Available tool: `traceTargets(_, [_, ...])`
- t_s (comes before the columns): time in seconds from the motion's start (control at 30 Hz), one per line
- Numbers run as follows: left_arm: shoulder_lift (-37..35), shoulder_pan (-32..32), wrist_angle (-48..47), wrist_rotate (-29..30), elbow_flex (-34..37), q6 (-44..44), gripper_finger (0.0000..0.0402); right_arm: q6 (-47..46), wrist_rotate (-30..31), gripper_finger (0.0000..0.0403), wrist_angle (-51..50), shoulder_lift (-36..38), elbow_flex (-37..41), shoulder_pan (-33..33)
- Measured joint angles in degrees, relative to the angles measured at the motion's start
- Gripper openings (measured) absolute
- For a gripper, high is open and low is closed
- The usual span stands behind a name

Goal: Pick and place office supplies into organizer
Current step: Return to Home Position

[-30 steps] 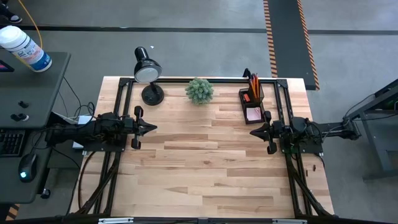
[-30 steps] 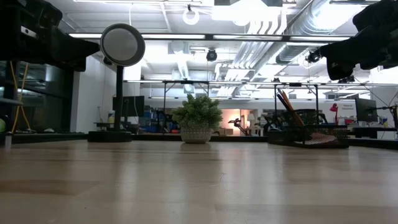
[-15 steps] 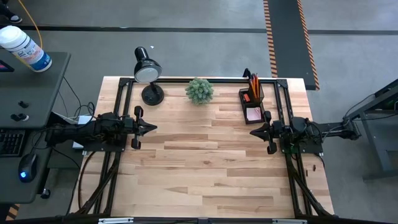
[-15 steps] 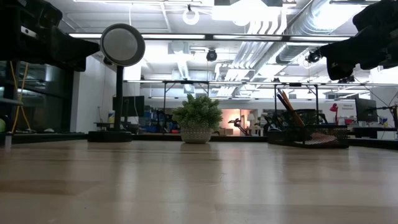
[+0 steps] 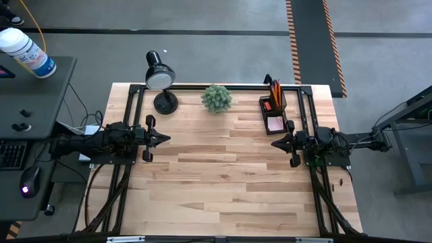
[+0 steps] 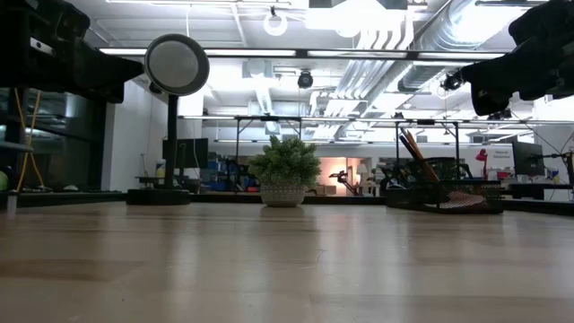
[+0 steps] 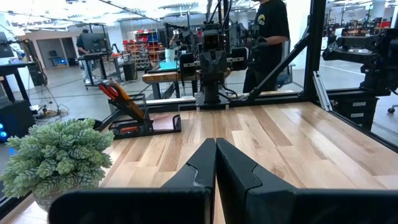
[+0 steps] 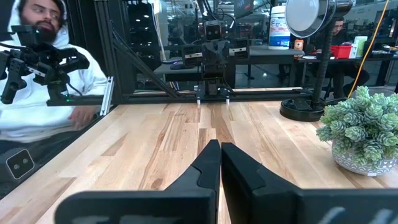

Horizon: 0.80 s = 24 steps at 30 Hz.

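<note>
Along the counter's [image 5: 223,175] far edge: desk lamp [image 5: 160,81] left, plant [image 5: 217,98] middle, organizer [image 5: 273,113] right, with pencils [image 5: 276,90] in it.

A black lamp [image 5: 160,79] and a small green plant [image 5: 217,98] are set near each other at the far edge of the wooden desk [image 5: 216,182]. A white bottle [image 5: 27,51] stands on a dark side table [image 5: 42,91]. A person in white [image 8: 46,99] is seen beside the desk.

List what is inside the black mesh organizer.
In the organizer, orange pencils stand in the taller cup section. A pink sticky-note pad lies in the lower tray, and a small red piece sits near the cup. The cup's bottom and anything beneath the pad are hidden.
</note>
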<state>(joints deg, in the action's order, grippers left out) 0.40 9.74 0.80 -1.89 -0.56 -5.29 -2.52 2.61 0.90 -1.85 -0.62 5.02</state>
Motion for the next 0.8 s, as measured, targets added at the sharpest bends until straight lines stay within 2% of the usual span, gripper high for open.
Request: traceTargets(0.8, [0.00,0.00,0.00,0.00,0.00,0.01,0.0001,0.02,0.00,0.0005,0.00,0.00,0.02,0.00])
